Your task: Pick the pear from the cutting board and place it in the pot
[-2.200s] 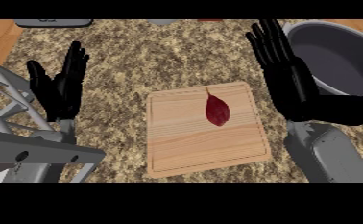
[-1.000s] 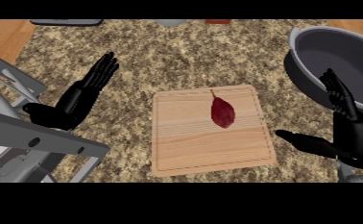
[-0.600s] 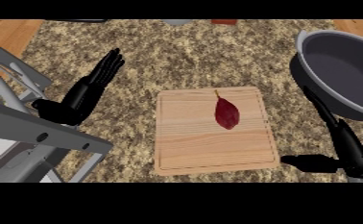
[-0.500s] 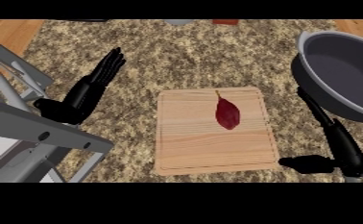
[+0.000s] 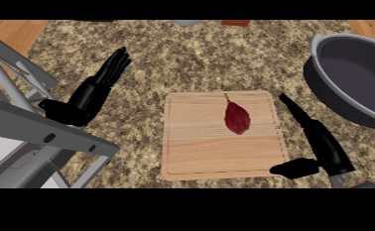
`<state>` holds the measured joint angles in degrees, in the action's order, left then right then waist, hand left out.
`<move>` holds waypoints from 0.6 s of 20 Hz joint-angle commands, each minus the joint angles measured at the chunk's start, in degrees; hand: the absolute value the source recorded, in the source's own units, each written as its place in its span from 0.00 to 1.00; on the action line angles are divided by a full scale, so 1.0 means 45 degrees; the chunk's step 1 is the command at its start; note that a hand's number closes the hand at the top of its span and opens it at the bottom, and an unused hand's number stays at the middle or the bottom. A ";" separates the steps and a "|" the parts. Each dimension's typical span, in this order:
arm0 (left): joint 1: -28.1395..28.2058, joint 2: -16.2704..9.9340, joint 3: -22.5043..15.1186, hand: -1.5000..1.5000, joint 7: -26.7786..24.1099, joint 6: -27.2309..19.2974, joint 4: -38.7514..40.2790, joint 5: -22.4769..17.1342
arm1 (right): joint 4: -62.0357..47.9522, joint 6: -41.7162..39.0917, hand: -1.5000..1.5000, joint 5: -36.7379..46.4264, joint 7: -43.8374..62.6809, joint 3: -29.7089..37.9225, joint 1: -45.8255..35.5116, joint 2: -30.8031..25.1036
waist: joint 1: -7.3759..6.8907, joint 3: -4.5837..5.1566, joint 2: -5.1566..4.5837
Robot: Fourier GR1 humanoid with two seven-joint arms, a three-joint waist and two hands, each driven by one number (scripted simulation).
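Pear (image 5: 236,118) sits untouched on cutting board (image 5: 219,150), nothing done yet. Right hand (image 5: 316,141) w/ fingers straight just beside board's right edge; left hand (image 5: 93,92) open, resting. Pot (image 5: 344,76) waits, grab + transfer left.

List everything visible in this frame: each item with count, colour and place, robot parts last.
Dark red pear: one, lying on the board's upper right part, stem pointing up.
Light wooden cutting board: one, centre of the counter.
Grey metal pot: one, right edge, partly cut off.
Speckled brown granite counter: one, under everything.
Small grey and red objects at the top edge: too cut off to identify.
Left hand: black, open, left of the board, fingers up.
Right hand: black, open, just right of the board, fingers straight.
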<state>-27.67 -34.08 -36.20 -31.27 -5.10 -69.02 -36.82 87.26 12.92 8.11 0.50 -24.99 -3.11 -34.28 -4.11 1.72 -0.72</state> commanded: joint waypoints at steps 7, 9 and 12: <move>0.1413 0.1110 0.0897 0.50 0.1132 -0.2975 0.0691 -0.1127 | -0.0508 -0.0647 0.00 0.0760 0.2645 -0.1064 -0.1363 0.0968 | -0.0161 -0.0372 0.0152; 0.1924 0.1120 0.0638 0.50 0.0591 -0.3041 0.0636 -0.0815 | -0.0983 -0.0510 0.00 0.0998 0.2660 -0.1033 -0.1600 0.1100 | -0.0250 -0.0377 0.0147; 0.1563 0.1100 0.0901 0.50 0.1060 -0.3026 0.0733 -0.1126 | -0.1252 -0.0320 0.00 0.1356 0.2750 -0.1460 -0.1640 0.1634 | -0.0117 -0.0393 0.0134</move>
<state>-27.54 -34.02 -36.12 -31.47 -6.11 -68.79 -36.98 83.48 10.98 12.71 11.77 -30.23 -9.29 -29.09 -3.97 1.54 -0.58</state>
